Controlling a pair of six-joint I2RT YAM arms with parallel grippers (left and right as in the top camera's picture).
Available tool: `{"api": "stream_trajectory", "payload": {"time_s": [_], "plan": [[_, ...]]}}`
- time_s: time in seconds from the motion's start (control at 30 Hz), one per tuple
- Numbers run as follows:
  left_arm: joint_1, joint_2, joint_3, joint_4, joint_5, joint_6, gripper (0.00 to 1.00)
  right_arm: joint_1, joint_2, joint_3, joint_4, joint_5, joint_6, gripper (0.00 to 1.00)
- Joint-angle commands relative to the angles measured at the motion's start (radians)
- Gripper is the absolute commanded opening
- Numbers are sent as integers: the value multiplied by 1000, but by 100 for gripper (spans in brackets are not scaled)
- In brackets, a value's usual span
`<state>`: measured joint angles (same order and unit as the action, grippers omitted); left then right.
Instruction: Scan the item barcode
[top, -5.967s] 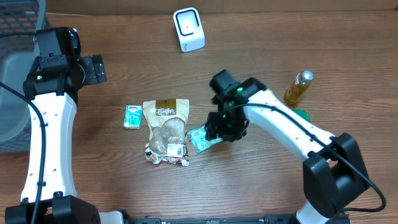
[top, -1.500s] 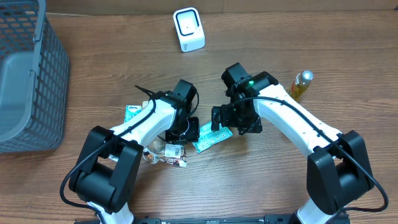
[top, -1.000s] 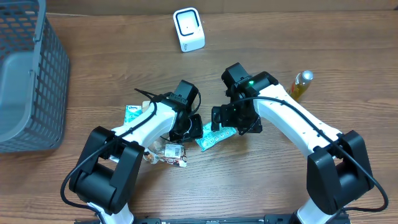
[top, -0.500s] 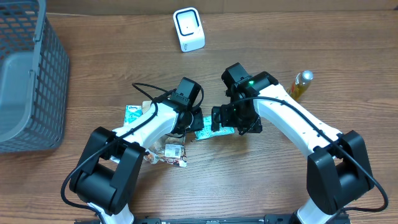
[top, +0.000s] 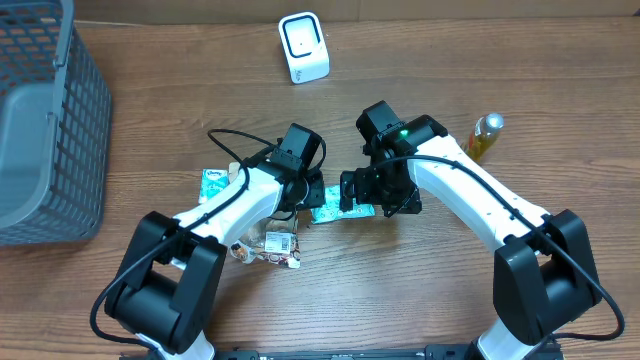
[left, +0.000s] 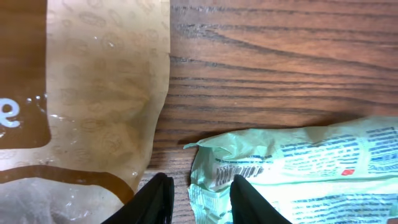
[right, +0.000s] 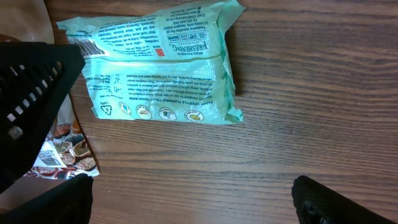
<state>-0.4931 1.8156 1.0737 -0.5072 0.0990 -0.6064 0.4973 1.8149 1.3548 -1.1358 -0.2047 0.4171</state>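
Item is a mint-green soft plastic pack of wipes (right: 155, 68), lying flat on the brown wood surface (top: 420, 310) between the two tools. Upper face has blocks of small dark print, a bold "FRESHENING" line, a small red square and a row of round icons along one long edge. Both short ends are crimped and the film is slightly wrinkled. A striped barcode patch (right: 87, 46) faces up at the end nearest the left tool (left: 200, 180). That tool's fingers are partly closed and straddle the crimped end. One finger overlaps the film, the other shows a sliver of wood between it and the pack edge, so can't tell if it's actually pinching. The right tool (right: 191, 183) is spread wide with nothing between the fingers; the pack lies just ahead of its fingertips, apart from them. A tan snack pouch with a clear window (left: 93, 106) lies just beside the left tool, on the side away from the pack. A white rounded-box scanner (top: 303, 47) stands well apart, far beyond both tools.
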Motion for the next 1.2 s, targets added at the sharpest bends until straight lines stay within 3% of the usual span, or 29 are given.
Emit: {"api": "stream_trajectory", "payload": {"time_s": [0.0,0.27,0.43,0.6,0.7,1.17], "plan": [[-1,-28,-11,2,-20,8,35,0,-23,14,4,6,-7,100],[-12,-19,-11,7,-12,12,39,0,-23,14,4,6,-7,100],[-12,6,-11,37,87,46,41,0,-23,14,5,6,-7,100],[-11,30,-12,39,158,55,61,0,-23,14,4,6,-7,100],[-11,48,-12,32,161,57,67,0,-23,14,5,6,-7,100],[-11,116,-12,39,190,57,63,0,-23,14,4,6,-7,100]]}}
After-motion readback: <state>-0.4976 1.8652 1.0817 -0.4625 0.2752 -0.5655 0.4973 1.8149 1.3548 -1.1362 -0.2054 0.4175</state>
